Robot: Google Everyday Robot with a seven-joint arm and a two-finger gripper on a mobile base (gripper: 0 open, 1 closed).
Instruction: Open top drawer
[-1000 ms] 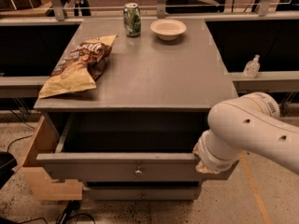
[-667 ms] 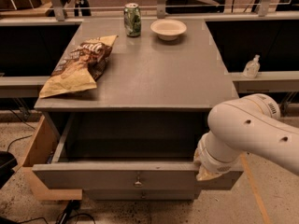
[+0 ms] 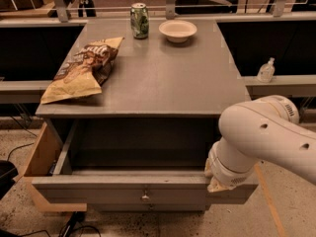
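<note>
The top drawer [image 3: 98, 193] of the grey cabinet stands pulled well out toward me. Its deep grey inside [image 3: 138, 154] is exposed, and the small round metal knob [image 3: 145, 197] sits at the centre of its front. My gripper [image 3: 217, 183] is at the right end of the drawer's front edge, mostly hidden behind my white wrist and arm [image 3: 266, 135]. It rests on or against the top rim of the drawer front.
On the cabinet top [image 3: 163, 78] lie a chip bag [image 3: 81, 68], a green can [image 3: 139, 20] and a white bowl [image 3: 177, 30]. A small clear bottle [image 3: 266, 71] stands on the right ledge. A light wooden box [image 3: 42, 154] sits left of the drawer. Cables lie on the floor.
The drawer has slid further out toward me, showing more of its inside. My arm and gripper moved toward me along with its front edge.
</note>
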